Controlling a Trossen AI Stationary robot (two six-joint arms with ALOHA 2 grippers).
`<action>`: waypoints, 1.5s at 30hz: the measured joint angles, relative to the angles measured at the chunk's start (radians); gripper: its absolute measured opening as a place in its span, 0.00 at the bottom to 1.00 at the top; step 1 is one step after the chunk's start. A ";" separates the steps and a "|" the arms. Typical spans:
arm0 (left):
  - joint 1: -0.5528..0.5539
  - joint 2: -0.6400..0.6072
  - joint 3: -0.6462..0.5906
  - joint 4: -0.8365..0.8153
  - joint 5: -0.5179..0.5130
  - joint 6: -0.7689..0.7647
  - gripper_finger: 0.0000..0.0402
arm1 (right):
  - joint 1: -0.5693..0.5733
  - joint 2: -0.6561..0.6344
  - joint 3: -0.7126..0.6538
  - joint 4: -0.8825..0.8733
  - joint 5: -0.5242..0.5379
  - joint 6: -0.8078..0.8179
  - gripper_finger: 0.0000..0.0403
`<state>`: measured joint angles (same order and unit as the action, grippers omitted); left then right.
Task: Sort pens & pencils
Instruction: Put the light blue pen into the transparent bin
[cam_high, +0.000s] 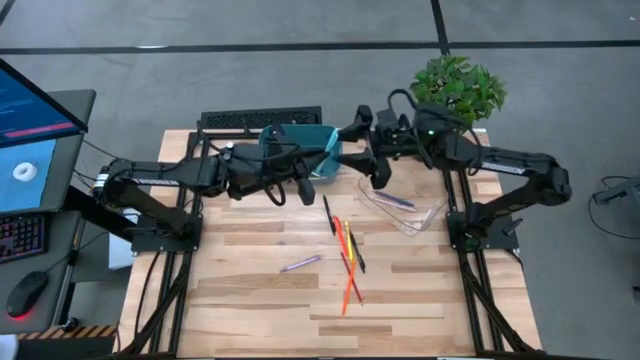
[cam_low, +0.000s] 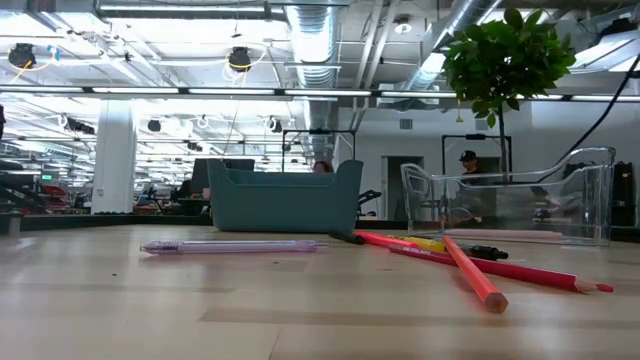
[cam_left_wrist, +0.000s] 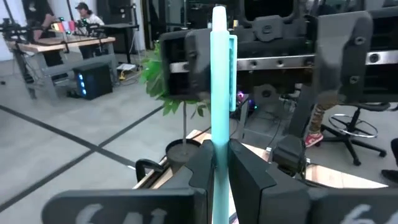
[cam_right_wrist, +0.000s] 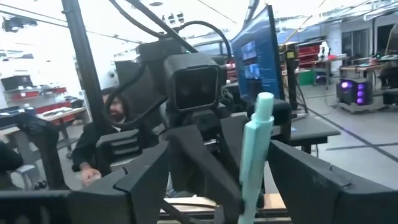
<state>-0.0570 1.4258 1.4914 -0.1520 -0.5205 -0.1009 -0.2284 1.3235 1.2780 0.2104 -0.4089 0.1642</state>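
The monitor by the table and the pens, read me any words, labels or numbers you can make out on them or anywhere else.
None can be read.
The monitor shows coloured bars and blocks, too small to read.
The purple pen on the table has a mark near its tip, too blurred to read.
The teal pen in the left gripper shows no print.
The teal bin and clear tray show no labels.

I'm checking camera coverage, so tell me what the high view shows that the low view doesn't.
Only the high view shows both arms, with the left hand and right hand facing each other close together by the teal bin, plus a monitor. Only the low view shows the room behind, with a person seen through the clear tray. Both show the bin, the tray, the purple pen, the red and orange pencils and the plant.
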 joint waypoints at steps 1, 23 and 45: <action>0.000 0.000 0.000 0.000 0.000 0.000 0.05 | 0.000 0.014 0.010 -0.001 -0.006 0.000 0.72; 0.006 0.000 0.000 0.000 -0.009 0.021 0.06 | -0.010 0.044 0.045 -0.018 0.009 -0.037 0.08; 0.028 -0.009 0.001 -0.393 -0.038 -0.215 0.52 | -0.151 -0.143 0.024 -1.056 0.472 -0.123 0.08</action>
<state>-0.0289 1.4171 1.4921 -0.5449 -0.5587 -0.3162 -0.3792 1.1802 1.3019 -0.8454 0.0635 0.0409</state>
